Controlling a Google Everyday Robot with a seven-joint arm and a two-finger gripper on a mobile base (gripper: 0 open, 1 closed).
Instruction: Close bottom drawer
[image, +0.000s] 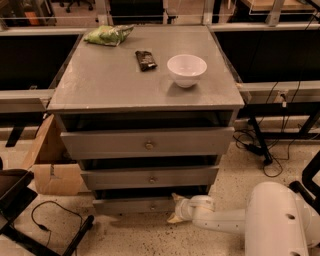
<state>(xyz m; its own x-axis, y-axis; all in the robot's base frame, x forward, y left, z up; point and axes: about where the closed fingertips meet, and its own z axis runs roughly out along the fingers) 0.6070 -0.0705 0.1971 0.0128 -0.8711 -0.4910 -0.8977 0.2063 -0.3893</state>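
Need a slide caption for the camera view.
Robot hand at the right end of the bottom drawer front; white bowl on the cabinet top.

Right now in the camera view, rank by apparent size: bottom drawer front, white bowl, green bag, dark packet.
bottom drawer front (claw at its right end)
white bowl and green bag: too alike to rank
dark packet

The grey cabinet (100, 85) carries a white bowl (186, 70) toward the right of its top, a dark packet (145, 60) just left of the bowl, and a green bag (107, 35) at the back left corner. The bottom drawer (125, 205) is the cabinet's lowest front, with a dark gap above it; the gripper (172, 208) sits at the drawer's right end, its fingers spread apart; a cardboard box (50, 160) stands left of the cabinet.
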